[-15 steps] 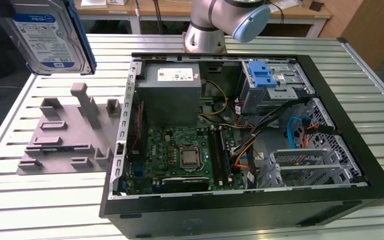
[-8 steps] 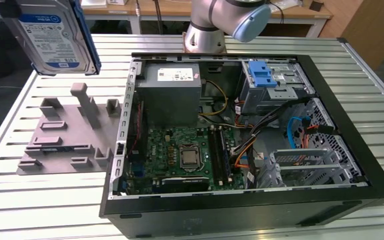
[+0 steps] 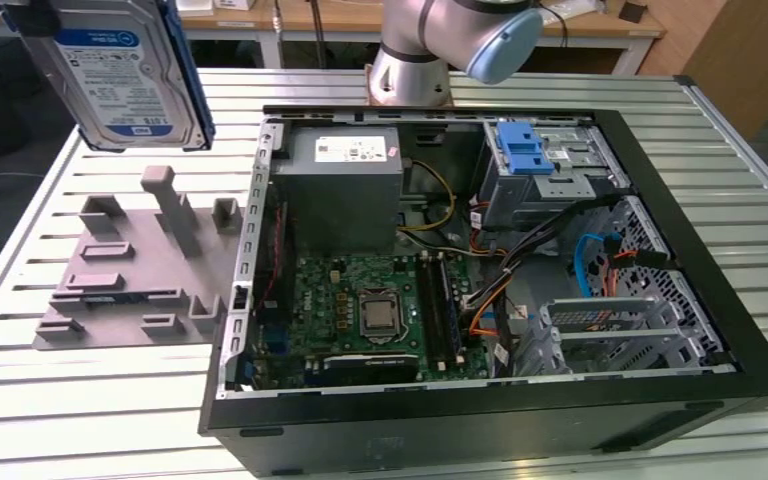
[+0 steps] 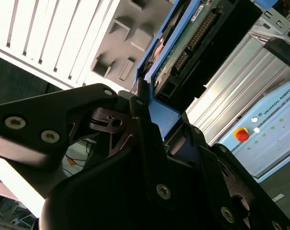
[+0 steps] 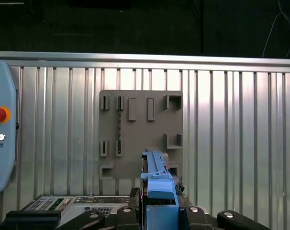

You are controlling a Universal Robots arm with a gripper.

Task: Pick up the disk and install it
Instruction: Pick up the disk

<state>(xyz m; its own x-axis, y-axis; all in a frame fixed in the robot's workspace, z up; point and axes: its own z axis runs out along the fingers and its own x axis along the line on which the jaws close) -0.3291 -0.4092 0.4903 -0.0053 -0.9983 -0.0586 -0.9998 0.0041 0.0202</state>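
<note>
Step in hand: I judge the pick-up done and the carry under way; I hold the disk (image 3: pixel 124 70) in the air, clear of everything, and it is not yet in the computer case (image 3: pixel 491 420).

Tool: my tool (image 4: pixel 145 103) is clamped on the disk's blue carrier frame; in the second wrist view the black fingers (image 4: pixel 138 120) press its edge from both sides, and in the first wrist view the blue frame stands up between them.

Disk: it hangs upright, label facing the exterior camera, above the far corner of the counter (image 3: pixel 104 400) on the exterior view's left, over the grey fixture plate (image 3: pixel 124 270) and well apart from the case.

Fixture plate: it lies flat on the counter, just beside the case's rear end; in the first wrist view its slots and pockets (image 5: pixel 140 134) lie below the disk.

Case: it lies on its side with the panel off, the motherboard (image 3: pixel 364 305) and grey power supply (image 3: pixel 344 190) exposed.

Drive cage: an empty slotted metal bay sits at the case's near corner on the exterior view's right; I take that as the likely seat, though I cannot tell which slot.

Next move calls for: carrying the disk across over the case wall, turning it to match the bay, and keeping the frame square to the rails, clear of the loose cables (image 3: pixel 584 260).
</note>
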